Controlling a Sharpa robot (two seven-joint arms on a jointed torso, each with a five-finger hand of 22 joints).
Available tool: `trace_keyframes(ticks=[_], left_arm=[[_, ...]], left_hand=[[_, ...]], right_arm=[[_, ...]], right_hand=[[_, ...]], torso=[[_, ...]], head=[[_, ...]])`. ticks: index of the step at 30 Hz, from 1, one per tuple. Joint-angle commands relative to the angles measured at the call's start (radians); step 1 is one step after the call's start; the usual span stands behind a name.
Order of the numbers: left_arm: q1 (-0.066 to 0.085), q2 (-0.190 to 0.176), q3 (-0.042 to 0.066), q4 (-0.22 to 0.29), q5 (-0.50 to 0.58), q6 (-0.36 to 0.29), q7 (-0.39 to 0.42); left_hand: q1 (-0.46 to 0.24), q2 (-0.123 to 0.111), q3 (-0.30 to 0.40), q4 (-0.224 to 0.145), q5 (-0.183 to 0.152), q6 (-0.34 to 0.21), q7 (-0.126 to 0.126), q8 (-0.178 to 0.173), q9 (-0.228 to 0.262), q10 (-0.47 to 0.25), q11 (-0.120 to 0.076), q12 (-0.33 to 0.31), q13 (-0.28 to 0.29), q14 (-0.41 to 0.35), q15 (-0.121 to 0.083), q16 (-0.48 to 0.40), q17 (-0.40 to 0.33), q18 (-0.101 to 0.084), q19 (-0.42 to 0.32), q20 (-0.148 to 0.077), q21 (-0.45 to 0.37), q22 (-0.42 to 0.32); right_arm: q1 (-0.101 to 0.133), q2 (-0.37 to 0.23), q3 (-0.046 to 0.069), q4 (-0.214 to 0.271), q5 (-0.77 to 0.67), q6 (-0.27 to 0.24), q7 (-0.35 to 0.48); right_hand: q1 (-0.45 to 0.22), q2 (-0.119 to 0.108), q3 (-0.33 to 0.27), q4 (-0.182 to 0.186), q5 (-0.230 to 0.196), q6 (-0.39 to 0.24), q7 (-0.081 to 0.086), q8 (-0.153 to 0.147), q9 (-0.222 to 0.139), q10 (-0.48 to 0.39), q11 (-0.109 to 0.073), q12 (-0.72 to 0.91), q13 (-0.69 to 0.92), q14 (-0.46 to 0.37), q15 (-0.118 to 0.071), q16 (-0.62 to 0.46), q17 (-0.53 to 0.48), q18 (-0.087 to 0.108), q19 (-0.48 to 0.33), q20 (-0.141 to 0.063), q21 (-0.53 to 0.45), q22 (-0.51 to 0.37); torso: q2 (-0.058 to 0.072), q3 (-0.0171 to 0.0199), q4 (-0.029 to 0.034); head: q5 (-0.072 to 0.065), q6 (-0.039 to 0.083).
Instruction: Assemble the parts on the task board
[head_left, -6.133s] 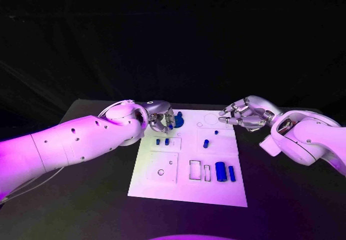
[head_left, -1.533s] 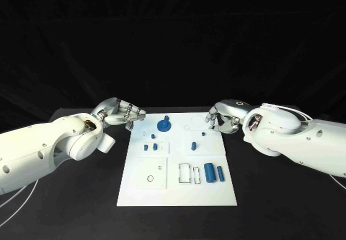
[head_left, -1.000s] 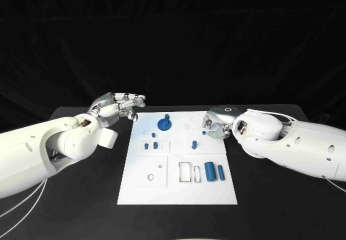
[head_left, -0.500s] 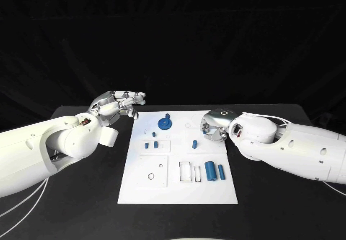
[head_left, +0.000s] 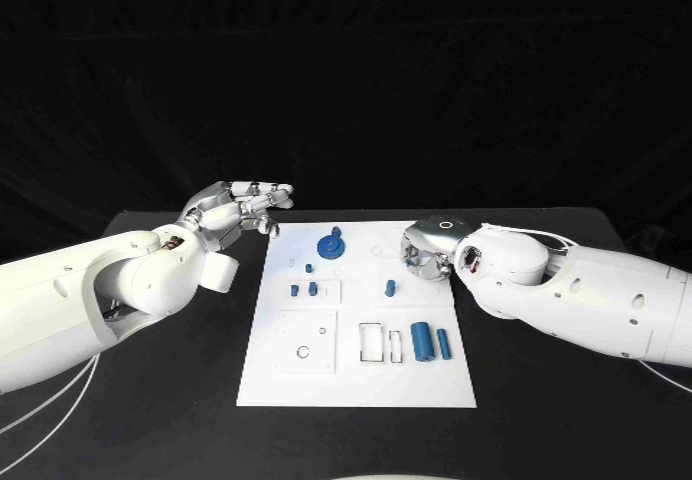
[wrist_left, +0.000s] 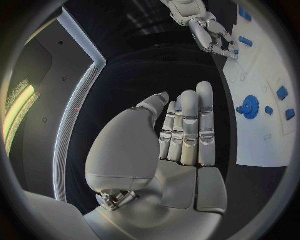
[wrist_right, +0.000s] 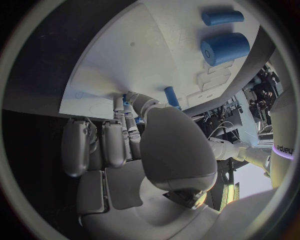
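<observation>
Right hand (head_left: 427, 252) has come down onto the task board (head_left: 332, 375).

1. The white rectangular task board (head_left: 356, 375) lies in the middle of the black tabletop (head_left: 548, 400).
2. The blue gear-shaped part (head_left: 332, 246) stands at the board's far end.
3. Two small blue pegs (head_left: 302, 290) sit left of centre; a single blue peg (head_left: 388, 288) lies right of them.
4. The large blue cylinder (head_left: 420, 341) lies near the right edge, the slim blue cylinder (head_left: 443, 344) just beside it.
5. The left silver hand (head_left: 238, 208) hangs off the board's far left corner.
6. The right silver hand (head_left: 428, 255) is over the right edge.

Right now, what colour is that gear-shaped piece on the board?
Blue; the gear shows best in the head view.
</observation>
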Motion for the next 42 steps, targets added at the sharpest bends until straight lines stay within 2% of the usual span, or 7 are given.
trace_keyframes(ticks=[1,6,10,16,29,37,42], left_arm=[[0.001,0.003,0.000,0.002,0.003,0.021,0.000],[0.001,0.004,0.000,0.001,-0.016,0.035,-0.014],[0.001,0.005,0.000,-0.002,-0.030,0.036,-0.029],[0.000,0.008,0.000,-0.003,-0.072,0.048,-0.047],[0.000,0.011,-0.001,-0.014,-0.087,0.052,-0.060],[0.000,0.014,-0.001,-0.021,-0.088,0.054,-0.062],[0.000,0.015,-0.002,-0.024,-0.088,0.055,-0.063]], left_hand=[[0.010,0.001,0.001,-0.007,0.003,-0.007,-0.001,-0.004,-0.001,-0.011,0.000,0.005,0.001,0.003,0.003,-0.006,-0.001,0.006,0.005,0.001,-0.008,-0.001],[0.035,0.012,0.021,-0.027,0.011,-0.015,0.003,-0.004,-0.003,-0.022,0.003,0.008,0.001,-0.005,0.004,-0.008,-0.005,0.005,0.008,0.000,-0.018,-0.010],[0.049,0.018,0.037,-0.042,0.013,-0.020,0.006,-0.003,-0.004,-0.029,0.005,0.011,0.000,-0.012,0.005,-0.011,-0.008,0.006,0.009,0.000,-0.024,-0.014],[0.072,0.018,0.079,-0.076,0.017,-0.028,0.013,-0.002,-0.007,-0.041,0.010,0.018,-0.001,-0.026,0.007,-0.018,-0.016,0.005,0.005,-0.002,-0.028,-0.016],[0.068,0.016,0.089,-0.082,0.016,-0.031,0.015,-0.001,-0.008,-0.045,0.012,0.021,-0.001,-0.029,0.008,-0.020,-0.019,0.005,0.003,-0.001,-0.029,-0.016],[0.067,0.015,0.090,-0.083,0.015,-0.031,0.016,-0.001,-0.008,-0.046,0.012,0.022,-0.001,-0.030,0.008,-0.020,-0.019,0.005,0.002,-0.001,-0.029,-0.016],[0.065,0.015,0.091,-0.084,0.015,-0.032,0.016,0.000,-0.008,-0.047,0.013,0.023,-0.001,-0.030,0.009,-0.020,-0.020,0.005,0.002,-0.001,-0.029,-0.017]], right_arm=[[-0.012,0.004,-0.006,-0.006,-0.008,0.025,-0.008],[-0.016,0.004,-0.006,-0.008,-0.011,0.019,-0.015],[-0.018,0.002,-0.006,-0.007,-0.009,-0.011,-0.012],[-0.018,-0.005,-0.006,-0.001,0.005,-0.074,0.012],[-0.015,-0.041,-0.003,0.039,0.028,-0.171,0.029],[-0.008,-0.071,0.003,0.089,0.041,-0.199,0.033],[-0.002,-0.104,0.009,0.162,0.052,-0.212,0.034]], right_hand=[[0.002,0.019,0.009,-0.002,-0.010,0.012,0.001,0.007,0.002,0.015,-0.002,-0.005,-0.002,0.053,-0.008,0.005,0.002,-0.001,0.018,-0.006,0.005,0.056],[0.009,0.036,0.021,-0.016,-0.023,0.021,-0.001,0.010,0.007,0.028,-0.005,-0.009,-0.006,0.053,-0.011,0.008,0.004,-0.002,0.019,-0.010,0.010,0.061],[0.017,0.045,0.035,-0.029,-0.022,0.021,0.002,0.008,0.009,0.032,-0.004,-0.014,-0.008,0.053,-0.011,0.009,0.003,-0.002,0.020,-0.011,0.012,0.064],[0.009,0.041,0.041,-0.033,-0.026,0.015,0.007,0.002,0.009,0.028,0.000,-0.023,-0.012,0.053,-0.008,0.011,0.004,-0.004,0.021,-0.009,0.016,0.068],[0.003,0.035,0.042,-0.037,-0.026,0.016,0.009,0.001,0.010,0.030,0.001,-0.027,-0.014,0.053,-0.008,0.013,0.006,-0.005,0.023,-0.008,0.023,0.074],[-0.008,0.029,0.040,-0.035,-0.027,0.018,0.009,0.000,0.011,0.033,0.002,-0.030,-0.016,0.053,-0.007,0.016,0.008,-0.006,0.024,-0.008,0.026,0.076],[-0.011,0.028,0.040,-0.035,-0.027,0.018,0.009,0.000,0.011,0.033,0.002,-0.030,-0.016,0.053,-0.007,0.016,0.009,-0.006,0.024,-0.008,0.027,0.077]], torso=[[0.000,-0.0003,0.0012],[-0.001,-0.0006,0.0005],[-0.002,-0.0004,0.0005],[-0.002,-0.0007,0.0015],[-0.001,-0.0009,-0.0008],[-0.001,-0.0004,0.0004],[-0.001,-0.0007,0.0002]], head=[[-0.001,-0.003],[-0.002,-0.003],[-0.002,-0.003],[-0.001,0.001],[-0.001,0.010],[-0.002,0.013],[0.004,0.012]])
